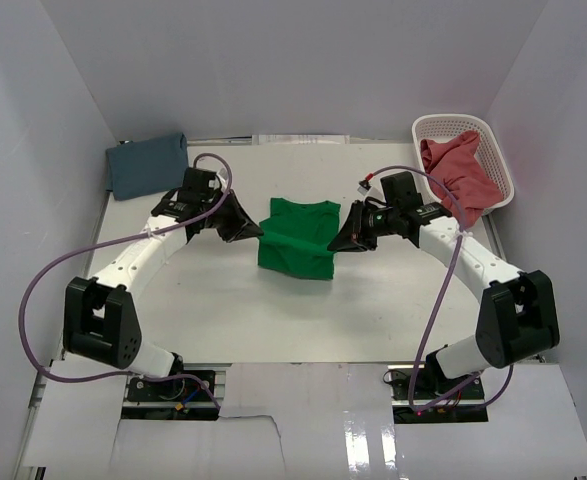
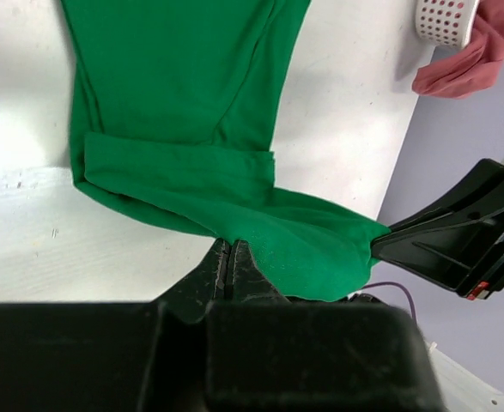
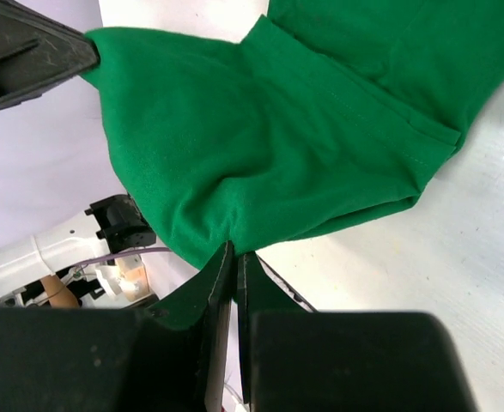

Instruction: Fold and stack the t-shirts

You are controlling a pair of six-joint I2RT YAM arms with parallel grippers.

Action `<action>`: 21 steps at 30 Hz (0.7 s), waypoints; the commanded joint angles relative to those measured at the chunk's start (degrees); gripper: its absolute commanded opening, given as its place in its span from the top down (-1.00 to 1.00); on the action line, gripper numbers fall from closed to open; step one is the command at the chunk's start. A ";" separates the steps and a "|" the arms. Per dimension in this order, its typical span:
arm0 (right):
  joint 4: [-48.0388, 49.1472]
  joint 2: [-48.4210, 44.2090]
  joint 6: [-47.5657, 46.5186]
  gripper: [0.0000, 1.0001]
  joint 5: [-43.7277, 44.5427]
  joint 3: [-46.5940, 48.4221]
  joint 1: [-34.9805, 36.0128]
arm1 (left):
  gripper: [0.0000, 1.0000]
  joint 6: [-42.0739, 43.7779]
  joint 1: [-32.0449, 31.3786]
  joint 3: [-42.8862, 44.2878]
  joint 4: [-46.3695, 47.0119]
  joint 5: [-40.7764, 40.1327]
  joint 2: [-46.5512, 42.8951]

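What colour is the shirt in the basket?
Pinkish red; the shirt shows best in the overhead view.

A white plastic lattice basket [image 1: 500, 165] stands at the far right corner of the worktop [image 1: 233, 310], close against the right-hand panel; its perforated wall [image 2: 445, 19] also shows at the top right of the left wrist view. The worktop is white with faint scuff marks, enclosed at the back and both sides by plain pale panels [image 1: 293, 60]. Glossy white sheets [image 1: 373, 440] with an uneven edge cover the near margin.
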 commanded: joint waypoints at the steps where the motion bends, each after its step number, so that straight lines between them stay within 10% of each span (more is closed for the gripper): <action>1: -0.78 1.19 -1.81 0.85 -1.55 4.28 -0.66 | 1.00 1.57 0.73 5.44 1.01 0.61 1.72; 21: -1.83 12.53 -4.27 0.85 -1.90 15.79 -5.05 | 1.00 2.63 1.44 20.03 2.15 0.44 16.30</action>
